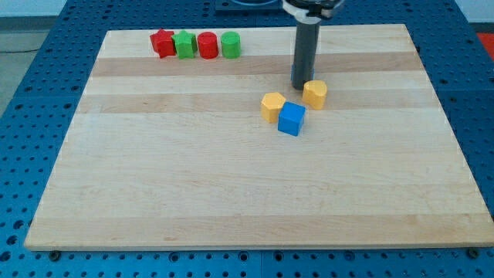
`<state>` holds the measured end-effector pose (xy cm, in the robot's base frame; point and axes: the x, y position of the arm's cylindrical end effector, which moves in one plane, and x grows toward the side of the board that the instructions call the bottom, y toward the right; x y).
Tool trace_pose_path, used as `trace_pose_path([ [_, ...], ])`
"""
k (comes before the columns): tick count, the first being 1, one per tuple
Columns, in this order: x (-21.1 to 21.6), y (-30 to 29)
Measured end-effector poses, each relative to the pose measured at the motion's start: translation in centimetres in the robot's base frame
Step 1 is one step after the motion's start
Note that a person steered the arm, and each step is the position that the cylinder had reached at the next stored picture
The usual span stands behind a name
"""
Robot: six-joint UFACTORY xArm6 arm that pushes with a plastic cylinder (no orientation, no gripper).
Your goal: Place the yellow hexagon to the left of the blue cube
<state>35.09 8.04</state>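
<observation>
A blue cube point(292, 119) lies right of the board's middle. One yellow block point(272, 106) touches the cube's upper left side. A second yellow block point(314, 93) sits just up and right of the cube, a small gap apart. The first yellow block is the hexagon. My tip point(299, 86) rests on the board just left of and touching or nearly touching the second yellow block, above the blue cube.
A row of blocks stands at the board's top left: a red one point(162, 43), a green one point(184, 44), a red cylinder point(208, 45) and a green cylinder point(231, 44). The wooden board point(193, 177) lies on a blue perforated table.
</observation>
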Motion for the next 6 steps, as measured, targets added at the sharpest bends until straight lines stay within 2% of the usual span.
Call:
trace_pose_path([
  [2, 0.7, -3.8],
  [4, 4.2, -5.3],
  [5, 4.5, -5.8],
  [6, 3.9, -8.9],
])
